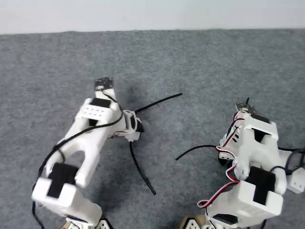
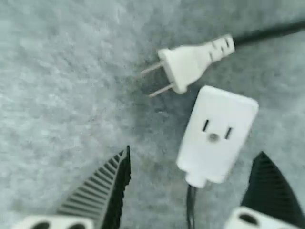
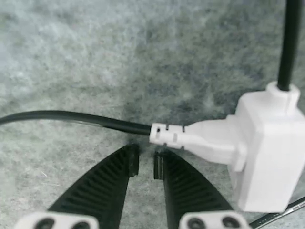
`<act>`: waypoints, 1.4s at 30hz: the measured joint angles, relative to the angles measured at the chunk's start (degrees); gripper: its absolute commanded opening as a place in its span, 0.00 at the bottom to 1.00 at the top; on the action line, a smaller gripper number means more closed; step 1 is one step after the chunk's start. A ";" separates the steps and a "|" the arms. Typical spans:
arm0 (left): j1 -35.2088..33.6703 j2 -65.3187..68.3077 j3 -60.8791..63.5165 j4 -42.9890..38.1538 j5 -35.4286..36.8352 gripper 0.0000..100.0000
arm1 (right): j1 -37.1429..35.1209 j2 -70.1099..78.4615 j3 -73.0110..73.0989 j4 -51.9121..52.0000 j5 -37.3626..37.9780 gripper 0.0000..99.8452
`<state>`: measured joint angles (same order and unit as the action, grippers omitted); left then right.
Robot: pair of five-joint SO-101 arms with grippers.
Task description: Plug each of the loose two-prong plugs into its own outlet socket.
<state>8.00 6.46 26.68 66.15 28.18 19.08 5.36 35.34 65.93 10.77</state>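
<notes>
A loose white two-prong plug [image 2: 190,62] lies on the grey carpet with its bare prongs pointing away from its black cable. Right beside it lies a white outlet socket [image 2: 217,133], slots facing up. My left gripper [image 2: 193,153] hangs open above them, its fingers either side of the socket's cable end. A second white plug [image 3: 200,139] sits pushed into another white socket [image 3: 269,157]. My right gripper [image 3: 146,160] is shut just short of that plug's strain relief, holding nothing. In the high view both arms hide most of the plugs and sockets.
Black cables trail over the carpet: one [image 1: 159,101] runs back right from the left arm, one [image 1: 141,169] runs toward the front, and one [image 1: 195,148] leads left from the right arm. Grey carpet [image 1: 190,62] stretches to the far wall.
</notes>
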 measured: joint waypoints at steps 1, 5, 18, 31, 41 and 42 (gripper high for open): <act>-0.44 -2.37 1.23 0.00 -0.62 0.32 | 0.00 0.00 0.00 0.00 0.00 0.07; -0.35 -12.22 6.77 -1.23 -3.78 0.26 | 0.00 0.00 0.00 0.00 0.00 0.07; 7.56 -18.37 13.80 -14.59 -7.56 0.23 | 0.00 0.09 0.00 0.00 0.00 0.07; 8.09 -2.81 6.86 -18.29 -9.76 0.23 | 0.00 0.09 0.00 0.00 0.00 0.07; 8.00 -0.35 3.78 -16.18 -9.93 0.23 | 0.00 0.09 0.00 0.00 0.00 0.07; 8.00 -0.35 3.78 -16.18 -9.93 0.23 | 0.00 0.09 0.00 0.00 0.00 0.07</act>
<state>16.00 6.11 30.46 49.98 18.24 19.08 5.45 35.34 65.93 10.77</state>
